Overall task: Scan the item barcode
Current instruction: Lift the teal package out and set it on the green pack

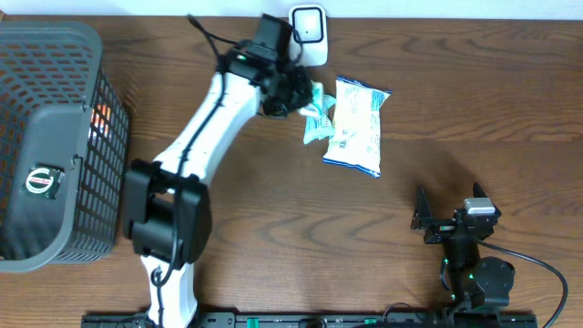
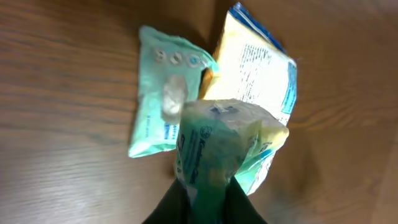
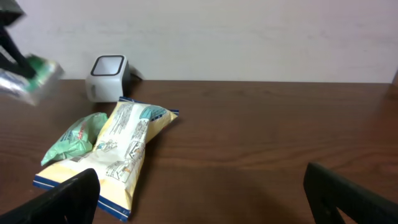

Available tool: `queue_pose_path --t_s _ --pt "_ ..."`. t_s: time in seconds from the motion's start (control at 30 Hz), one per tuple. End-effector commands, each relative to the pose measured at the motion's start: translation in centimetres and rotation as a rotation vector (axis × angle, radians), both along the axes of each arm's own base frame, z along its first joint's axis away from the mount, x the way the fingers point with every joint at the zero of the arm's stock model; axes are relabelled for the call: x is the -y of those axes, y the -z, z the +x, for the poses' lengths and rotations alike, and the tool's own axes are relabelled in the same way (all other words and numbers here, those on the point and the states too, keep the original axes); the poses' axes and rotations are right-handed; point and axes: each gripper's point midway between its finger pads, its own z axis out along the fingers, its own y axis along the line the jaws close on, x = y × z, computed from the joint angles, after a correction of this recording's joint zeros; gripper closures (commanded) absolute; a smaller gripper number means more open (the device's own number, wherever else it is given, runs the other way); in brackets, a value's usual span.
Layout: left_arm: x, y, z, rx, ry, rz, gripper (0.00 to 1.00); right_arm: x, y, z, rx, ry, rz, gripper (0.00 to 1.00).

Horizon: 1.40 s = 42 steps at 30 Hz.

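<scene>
Mint-green plastic packets, two. Held packet (image 2: 214,143) clenched in left gripper (image 2: 205,202) jaws, above brown wooden surface (image 1: 455,73), near one white box scanner (image 1: 308,27). Lying packet (image 2: 165,115) touches one yellow-white snack bag (image 1: 357,123). Right gripper (image 3: 205,205) jaws released, empty.

My left arm (image 1: 205,128) wears white shells on its long links, with blocky black housings at the joints and a black cable running along the white link. A small green light (image 1: 241,57) glows near its wrist. My right arm (image 1: 469,264) is black all over, topped by a pale grey camera block (image 1: 479,212), with green lights low on its body and a black cable looping off it. On the right gripper (image 3: 202,199) the fingers (image 3: 65,199) are flat matte black slabs.
</scene>
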Motion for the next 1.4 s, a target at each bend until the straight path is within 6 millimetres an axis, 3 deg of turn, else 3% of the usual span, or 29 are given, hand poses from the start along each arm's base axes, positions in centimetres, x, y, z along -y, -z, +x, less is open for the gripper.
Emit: queue_pose_path --t_s 0.0,0.07,0.2,0.33,0.43,0.5,0.63,0.67,0.7,0.8,1.0,1.1,1.17,1.2,1.37 --pt "1.6 -0.4 -0.1 0.028 0.022 -0.011 0.75 -0.1 0.1 0.0 -0.002 -0.002 -0.014 0.01" --pt "2.5 -0.7 -0.2 0.043 0.037 -0.019 0.54 -0.1 0.1 0.0 -0.002 -0.002 -0.014 0.01" --pt "3.1 -0.8 -0.3 0.052 0.049 -0.023 0.39 -0.1 0.1 0.0 -0.002 -0.002 -0.014 0.01" --pt "2.7 -1.3 -0.2 0.059 0.053 -0.031 0.37 -0.1 0.1 0.0 -0.002 -0.002 -0.014 0.01" --pt "2.2 -2.9 0.0 0.100 0.096 -0.063 0.37 -0.1 0.1 0.0 -0.002 -0.002 -0.014 0.01" --pt "1.0 -4.7 0.4 0.134 0.084 -0.078 0.37 -0.1 0.1 0.0 -0.002 -0.002 -0.014 0.01" --pt "-3.3 -9.9 1.2 0.258 0.038 -0.084 0.36 -0.1 0.1 0.0 -0.002 -0.002 -0.014 0.01" --pt "-4.6 -11.5 1.3 0.299 0.025 -0.083 0.36 -0.1 0.1 0.0 -0.002 -0.002 -0.014 0.01" --pt "-7.3 -14.6 1.4 0.377 -0.015 -0.081 0.36 -0.1 0.1 0.0 -0.002 -0.002 -0.014 0.01" --pt "-13.0 -19.6 1.1 0.490 -0.130 -0.077 0.36 -0.1 0.1 0.0 -0.002 -0.002 -0.014 0.01" --pt "-26.5 -27.0 -1.9 0.675 -0.440 0.014 0.36 -0.1 0.1 0.0 -0.002 -0.003 -0.014 0.01" --pt "-32.7 -28.5 -4.3 0.706 -0.593 0.071 0.36 -0.1 0.1 0.0 -0.002 -0.002 -0.014 0.01" --pt "-36.8 -28.4 -6.1 0.690 -0.713 0.127 0.36 -0.1 0.1 0.0 -0.002 -0.002 -0.014 0.01" --pt "-39.6 -27.8 -7.4 0.658 -0.799 0.174 0.36 -0.1 0.1 0.0 -0.002 -0.002 -0.014 0.01" --pt "-48.0 -23.8 -12.6 0.470 -1.017 0.414 0.36 -0.1 0.1 0.0 -0.002 -0.002 -0.014 0.01"
